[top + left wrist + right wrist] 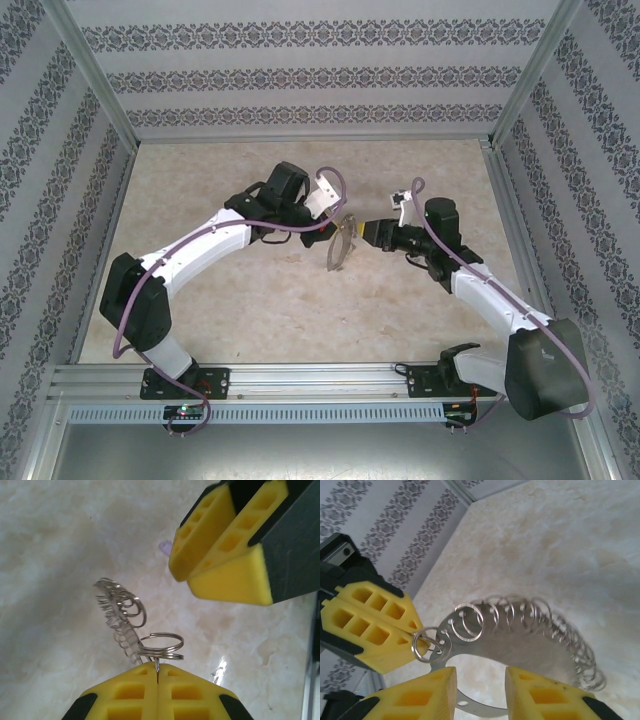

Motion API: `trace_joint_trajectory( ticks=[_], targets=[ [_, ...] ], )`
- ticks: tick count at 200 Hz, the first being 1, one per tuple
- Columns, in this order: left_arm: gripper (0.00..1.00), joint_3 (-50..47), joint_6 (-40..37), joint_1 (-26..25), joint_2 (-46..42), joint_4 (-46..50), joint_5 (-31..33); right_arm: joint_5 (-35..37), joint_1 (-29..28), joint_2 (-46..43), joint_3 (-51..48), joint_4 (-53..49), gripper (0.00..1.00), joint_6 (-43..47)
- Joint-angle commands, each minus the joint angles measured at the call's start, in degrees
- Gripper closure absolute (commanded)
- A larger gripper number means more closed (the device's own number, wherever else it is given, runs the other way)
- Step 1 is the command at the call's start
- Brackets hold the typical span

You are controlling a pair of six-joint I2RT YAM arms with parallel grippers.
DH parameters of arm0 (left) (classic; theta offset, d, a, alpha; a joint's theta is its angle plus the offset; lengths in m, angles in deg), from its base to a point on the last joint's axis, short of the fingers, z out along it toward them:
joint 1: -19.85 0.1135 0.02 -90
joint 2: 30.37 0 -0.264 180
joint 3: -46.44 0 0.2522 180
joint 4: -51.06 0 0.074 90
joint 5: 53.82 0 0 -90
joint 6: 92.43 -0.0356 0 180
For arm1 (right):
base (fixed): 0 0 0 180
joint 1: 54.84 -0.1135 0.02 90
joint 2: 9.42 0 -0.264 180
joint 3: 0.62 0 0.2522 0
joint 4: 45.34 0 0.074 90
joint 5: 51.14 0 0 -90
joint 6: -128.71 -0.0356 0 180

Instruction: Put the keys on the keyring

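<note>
The keyring (520,652) is a flat grey metal hoop with holes along its rim, held up over the table. A fringe of small silvery split rings (535,615) hangs from those holes. Seen edge-on, the keyring (120,615) looks like a chain. My left gripper (157,669) is shut, pinching thin metal at the keyring's end, right under a small double loop (161,645). My right gripper (481,677) is open, its yellow fingers (437,692) on either side of the hoop's lower band. A pale-purple piece (164,546) lies on the table. From above, both grippers meet at the keyring (340,250).
The pale marbled table (300,310) has patterned walls on three sides and a metal rail (300,378) along the near edge. The left gripper's yellow fingers (367,622) sit very close to my right fingers. The right gripper's fingers (225,555) loom over the keyring.
</note>
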Motion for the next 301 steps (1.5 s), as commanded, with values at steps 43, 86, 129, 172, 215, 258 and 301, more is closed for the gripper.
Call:
trace_joint_trajectory(
  ticks=[43, 86, 129, 172, 215, 258, 301],
  targets=[
    [1.00, 8.48, -3.53, 1.93, -0.07, 0.76, -4.51, -7.49, -0.45, -4.81, 4.32, 3.82, 0.69, -4.70],
    [1.00, 11.18, -5.07, 2.17, 0.37, 3.78, -5.37, -7.25, -4.13, -3.58, 7.20, 5.77, 0.69, -6.34],
    [1.00, 10.97, -5.19, 2.17, -1.21, 4.44, -8.01, -7.23, -4.85, -0.17, 9.27, 9.15, 0.69, -7.79],
    [1.00, 10.47, -4.20, 2.18, -2.75, 3.94, -10.73, -7.41, -4.18, 0.88, 9.59, 10.56, 0.69, -8.95],
    [1.00, 10.21, -3.94, 2.18, -3.98, 3.72, -11.44, -7.14, -2.89, -1.75, 7.93, 10.02, 0.69, -9.26],
    [1.00, 10.23, -3.85, 2.18, -4.29, 3.71, -11.95, -7.23, -2.39, -2.79, 6.84, 10.25, 0.68, -9.86],
    [1.00, 10.47, -3.33, 2.17, -4.09, 3.28, -12.75, -8.09, -3.04, -1.97, 7.70, 11.26, 0.68, -10.45]
  ],
)
